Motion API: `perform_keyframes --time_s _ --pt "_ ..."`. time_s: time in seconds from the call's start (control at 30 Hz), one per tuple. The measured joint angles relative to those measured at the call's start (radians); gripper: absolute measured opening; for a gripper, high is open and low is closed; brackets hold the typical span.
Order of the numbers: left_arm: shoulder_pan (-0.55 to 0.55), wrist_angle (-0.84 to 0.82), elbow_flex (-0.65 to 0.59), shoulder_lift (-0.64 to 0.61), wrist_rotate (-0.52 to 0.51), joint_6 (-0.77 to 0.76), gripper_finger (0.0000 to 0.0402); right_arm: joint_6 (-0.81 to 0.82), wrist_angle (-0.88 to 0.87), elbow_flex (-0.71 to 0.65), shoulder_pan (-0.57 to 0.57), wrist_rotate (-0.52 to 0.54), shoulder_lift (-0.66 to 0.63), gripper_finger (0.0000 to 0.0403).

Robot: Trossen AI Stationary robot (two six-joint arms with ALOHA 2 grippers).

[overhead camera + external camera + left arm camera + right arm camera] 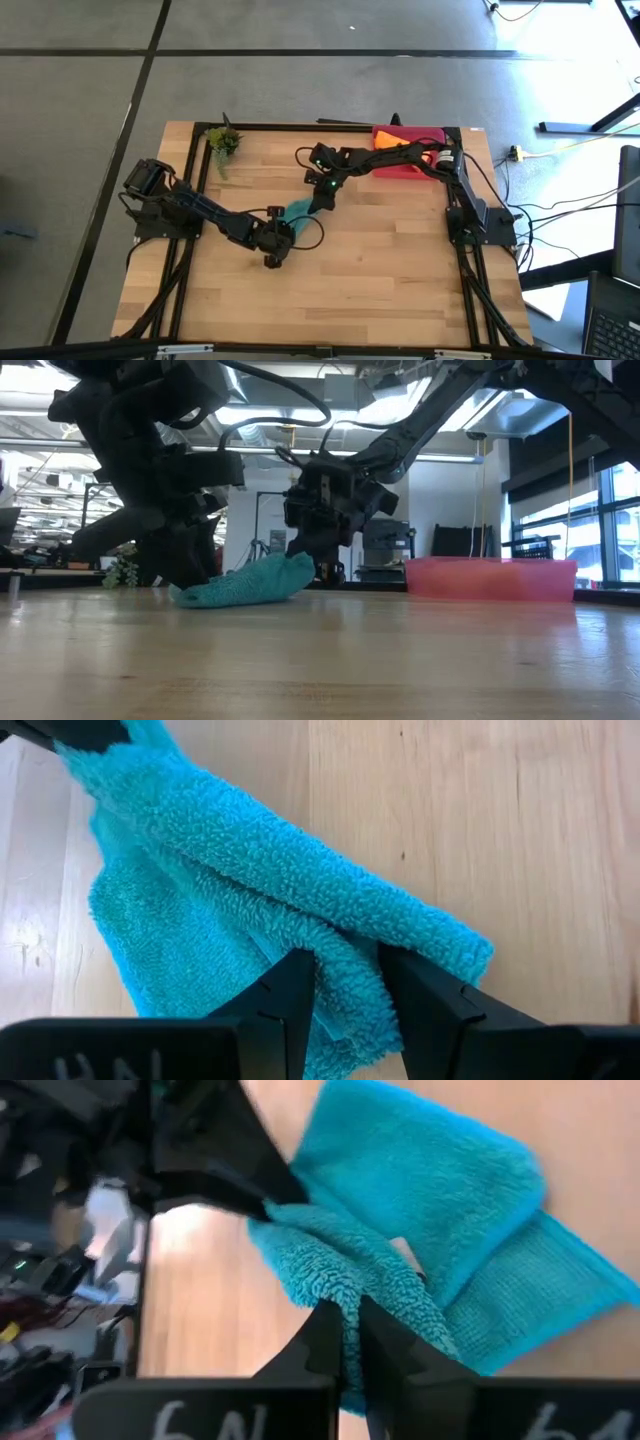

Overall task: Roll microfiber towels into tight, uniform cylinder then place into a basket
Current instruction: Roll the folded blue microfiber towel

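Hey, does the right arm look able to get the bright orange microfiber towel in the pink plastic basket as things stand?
Probably not yet: the right gripper is shut on the teal towel mid-table, which the left gripper also pinches. The orange towel lies uncovered in the basket.

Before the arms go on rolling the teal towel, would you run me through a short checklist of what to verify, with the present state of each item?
1. Right gripper pinching the teal towel: ok, fingers shut on a fold.
2. Left gripper on the towel: ok, a thick fold sits between its fingers.
3. Towel rolled into a tight, even cylinder: not ok, it lies loosely folded and bunched.
4. Towel resting on the table: ok, low view shows it on the wood.
5. Basket ready at the table's far right corner: ok, with the orange towel showing at it.
6. Room left in the basket: cannot tell.
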Motion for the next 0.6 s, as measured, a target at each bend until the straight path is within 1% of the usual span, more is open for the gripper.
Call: perform_keyframes --time_s 0.13,0.23,0.33,0.43,0.53,0.6 --pt "-0.001 -0.001 0.0 0.0 -0.002 0.021 0.0114 0.017 0.026 0.0 0.0 0.059 0.001 0.0017" --pt "-0.001 -0.001 0.0 0.0 -0.002 0.038 0.0114 0.042 0.037 0.0 -0.007 0.038 0.001 0.0017" --pt "-0.001 -0.001 0.0 0.0 0.008 0.04 0.0114 0.032 -0.005 0.0 -0.006 0.028 0.001 0.0017" --pt "-0.004 0.003 0.002 -0.001 0.042 0.024 0.0112 -0.014 -0.057 0.001 0.012 -0.002 0.001 0.0017" --pt "-0.013 0.006 0.002 -0.001 0.093 -0.004 0.0106 -0.049 -0.114 0.001 0.051 0.013 0.0 0.002" --pt "-0.02 0.007 0.002 -0.002 0.131 -0.033 0.0101 -0.066 -0.131 0.002 0.08 0.004 -0.001 0.0019"
